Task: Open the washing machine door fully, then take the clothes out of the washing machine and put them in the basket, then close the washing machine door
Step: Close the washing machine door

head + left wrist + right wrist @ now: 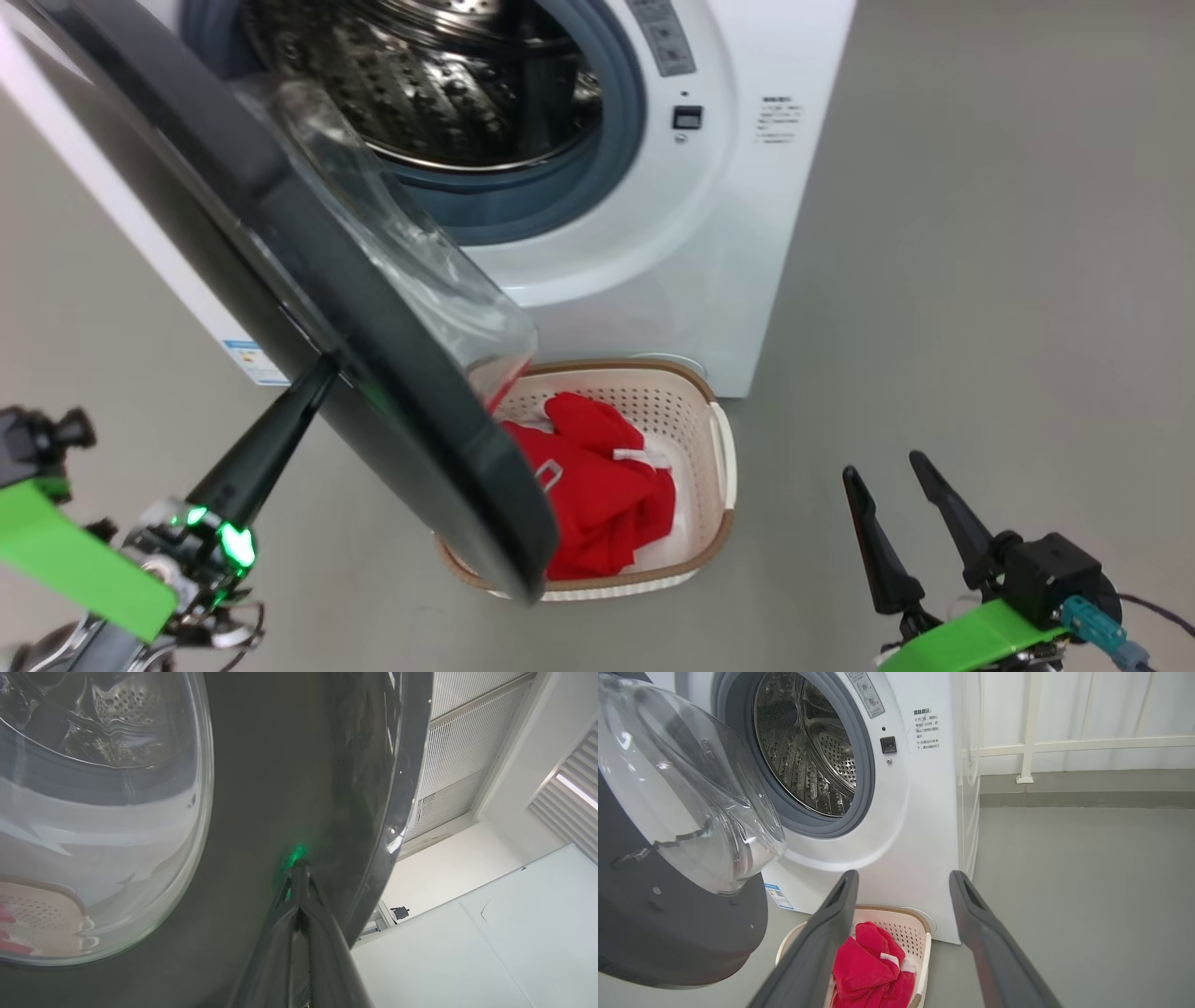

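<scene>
The washing machine door [392,392] hides part of the basket [719,457] and the red clothes [607,485] inside. My left claw [322,367], pinched together, touches its black rim; my right claw [882,465] gapes empty.

clothes [597,495] in basket [691,392], basket before washing machine [747,233]

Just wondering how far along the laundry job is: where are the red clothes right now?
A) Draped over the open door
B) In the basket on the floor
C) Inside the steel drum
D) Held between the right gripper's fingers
B: the clothes lie heaped in the basket in front of the washing machine, and what shows of the drum is bare steel.
</scene>
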Controlling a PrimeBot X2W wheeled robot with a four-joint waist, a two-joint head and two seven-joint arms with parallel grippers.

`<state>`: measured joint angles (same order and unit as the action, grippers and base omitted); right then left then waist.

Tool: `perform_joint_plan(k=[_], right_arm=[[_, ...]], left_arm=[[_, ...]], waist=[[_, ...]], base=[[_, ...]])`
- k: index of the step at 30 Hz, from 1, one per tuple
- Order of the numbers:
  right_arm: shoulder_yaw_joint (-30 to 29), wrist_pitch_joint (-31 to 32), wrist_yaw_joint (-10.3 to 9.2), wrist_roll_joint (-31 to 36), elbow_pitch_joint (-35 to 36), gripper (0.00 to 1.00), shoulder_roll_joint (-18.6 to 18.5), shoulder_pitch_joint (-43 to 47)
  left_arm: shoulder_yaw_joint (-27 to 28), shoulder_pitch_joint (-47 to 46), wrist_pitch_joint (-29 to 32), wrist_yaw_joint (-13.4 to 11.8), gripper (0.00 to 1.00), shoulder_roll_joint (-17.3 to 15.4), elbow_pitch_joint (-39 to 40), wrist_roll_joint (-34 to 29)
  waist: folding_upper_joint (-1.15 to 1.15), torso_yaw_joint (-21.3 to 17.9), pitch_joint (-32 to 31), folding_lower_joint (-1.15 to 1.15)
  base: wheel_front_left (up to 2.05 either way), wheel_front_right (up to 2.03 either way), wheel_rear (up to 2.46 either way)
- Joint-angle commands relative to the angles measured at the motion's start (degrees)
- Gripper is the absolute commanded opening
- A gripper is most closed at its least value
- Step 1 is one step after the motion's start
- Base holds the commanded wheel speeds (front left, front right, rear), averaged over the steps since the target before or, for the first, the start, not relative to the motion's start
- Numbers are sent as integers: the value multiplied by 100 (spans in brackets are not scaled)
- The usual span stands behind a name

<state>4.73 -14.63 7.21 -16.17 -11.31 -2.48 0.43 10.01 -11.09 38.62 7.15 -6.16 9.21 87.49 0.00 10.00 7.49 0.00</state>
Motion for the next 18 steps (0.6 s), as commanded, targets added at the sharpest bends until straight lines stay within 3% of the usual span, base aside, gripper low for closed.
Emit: perform_joint_plan(k=[1,7,18], right_arm=[[121,-37,28,-48,169,100,-40,-251],[127,-37,28,-77,200,100,-40,-343],[92,-37,28,-146,268,100,-40,-526]], left_arm=[[87,-294,-54,34,0,-77,217,-83],[-274,-655,-633,34,0,-115,131,-306],[-900,-1335,-1784,34,0,-544,-442,-428]], waist=[[0,-150,124,0],[0,-387,282,0],[0,-854,564,0]], base=[[0,0,0],[0,0,0],[0,0,0]])
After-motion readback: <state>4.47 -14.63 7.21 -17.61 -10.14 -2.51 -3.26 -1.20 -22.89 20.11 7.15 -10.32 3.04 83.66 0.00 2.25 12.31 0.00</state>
